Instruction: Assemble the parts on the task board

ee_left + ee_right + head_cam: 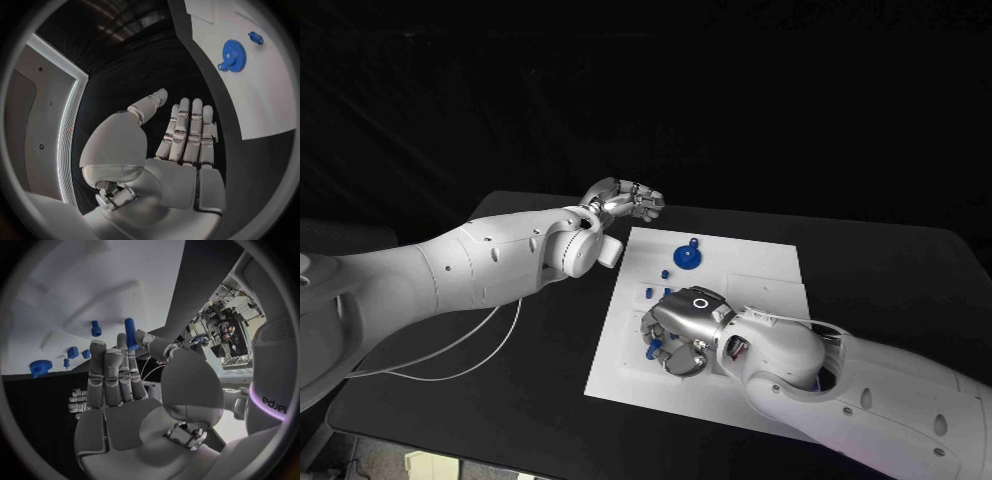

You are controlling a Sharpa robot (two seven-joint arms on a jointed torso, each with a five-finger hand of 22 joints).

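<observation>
On the black table (516, 400), the flat white task board (747, 280) lies in the middle, a smooth matte rectangular plate with shallow moulded recesses. Toward its far end a round blue toothed gear (687, 258) stands on the plate, with a small blue stub (691, 241) just beyond it; in the left wrist view the same gear (234, 55) shows fine teeth round its rim, and a small blue peg (255, 37) lies near it. The right hand (687, 325), silver metal with grey segmented fingers, hangs over the near half of the board, its back turned up. In the right wrist view a slim blue cylindrical pin (130, 333) stands pinched between the thumb and a fingertip of this hand (125, 390), the other fingers held straight side by side. Beyond it on the plate sit a short blue bolt-like piece (95, 328), two small blue blocks (74, 352) and a blue gear (40, 368). The left hand (626, 201) hovers off the board's far left corner above the table; its fingers (187, 130) lie extended and close together, holding nothing.
</observation>
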